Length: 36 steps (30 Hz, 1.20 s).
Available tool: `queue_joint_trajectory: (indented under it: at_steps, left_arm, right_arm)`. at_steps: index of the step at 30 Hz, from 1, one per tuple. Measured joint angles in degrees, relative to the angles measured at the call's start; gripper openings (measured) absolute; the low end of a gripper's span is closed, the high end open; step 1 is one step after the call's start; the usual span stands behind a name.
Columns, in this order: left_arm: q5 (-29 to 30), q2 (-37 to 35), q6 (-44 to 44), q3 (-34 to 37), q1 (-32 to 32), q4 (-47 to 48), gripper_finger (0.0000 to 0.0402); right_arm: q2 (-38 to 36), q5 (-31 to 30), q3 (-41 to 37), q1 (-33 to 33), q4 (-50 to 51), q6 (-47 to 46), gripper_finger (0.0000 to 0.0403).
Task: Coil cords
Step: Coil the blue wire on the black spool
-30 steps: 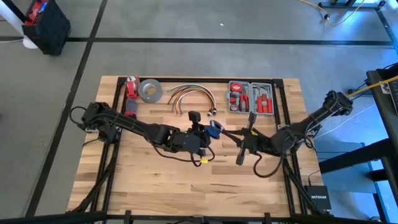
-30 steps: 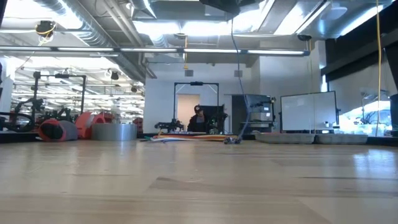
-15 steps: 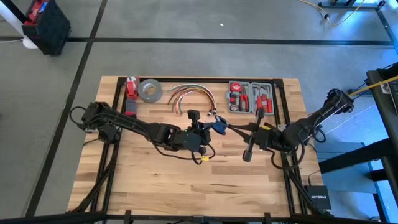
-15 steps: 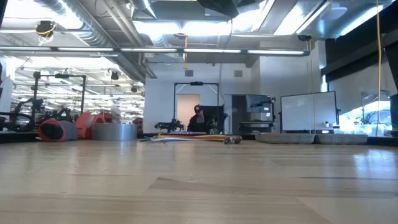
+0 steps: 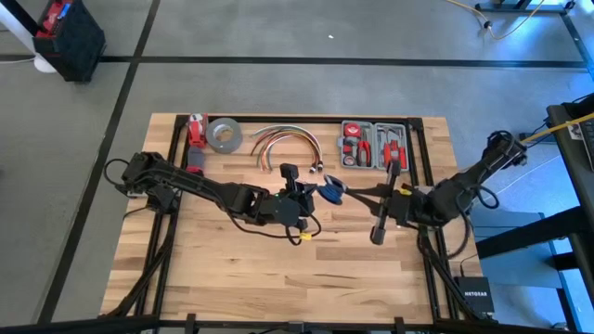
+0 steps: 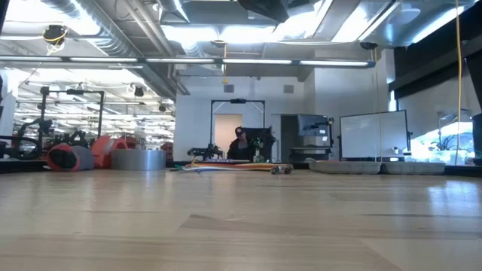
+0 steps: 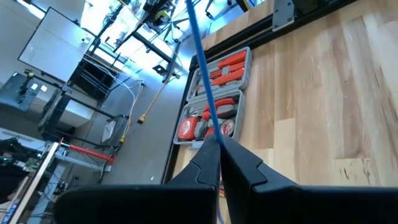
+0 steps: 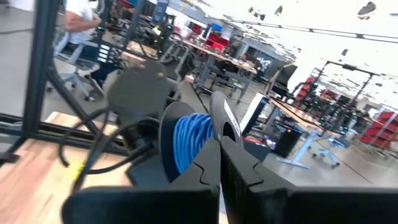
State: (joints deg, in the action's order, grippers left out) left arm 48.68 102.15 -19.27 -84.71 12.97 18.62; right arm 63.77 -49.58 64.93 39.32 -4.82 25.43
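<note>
The cord is blue. Most of it is wound into a small coil held above the table's middle, between my two grippers. The coil also shows in the right wrist view, set between two dark round plates. My left gripper is shut on a strand of the cord. My right gripper is shut just to the right of the coil, its fingertips at it. Only my left gripper shows in the low view. My left gripper pinches one strand of the cord between its two fingertips. The strand runs on from the tips, straight and taut, clear of the table. My right gripper comes level from the table's right side. Its shut fingers hide where it meets the coil. The coil is clear of the table.
Along the far edge lie a grey tool case with red tools, an arched bundle of orange, red and white cables, a grey tape roll and a red item. The near half of the table is bare wood.
My right gripper has gone toward the table's right edge and turned at the wrist. The blue coil has gone a little to the right with it, still clear of the table. My left gripper has kept still.
</note>
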Motion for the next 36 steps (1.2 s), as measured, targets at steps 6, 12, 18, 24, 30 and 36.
queue_joint_trajectory:
  at_steps: [6,12,18,24,30,36]
  left_arm:
    - [5.3,-1.6,-0.9,0.3,0.3,1.6,0.0001]
    - [6.4,-9.0,0.9,0.4,0.5,4.4,0.0001]
    - [2.8,-15.3,8.2,0.4,0.6,7.1,0.0001]
    - [-0.9,-18.1,15.5,0.3,2.3,8.0,0.0001]
    - [-3.2,-17.2,22.4,0.2,4.0,7.3,0.0001]
    - [-3.4,-12.3,24.6,0.2,4.6,3.2,0.0001]
  right_arm:
    - [0.0,0.1,0.2,2.0,7.3,-4.2,0.0]
    - [2.2,1.7,0.6,2.1,18.3,-12.4,0.0]
    - [5.5,-3.2,-0.7,-0.4,21.9,-15.3,0.0]
    - [8.3,-4.5,-2.6,-7.6,22.3,-16.2,0.0]
    - [11.3,-4.9,-3.3,-15.3,19.1,-16.2,0.0]
    - [14.1,-3.5,-3.4,-20.7,12.6,-15.8,0.0]
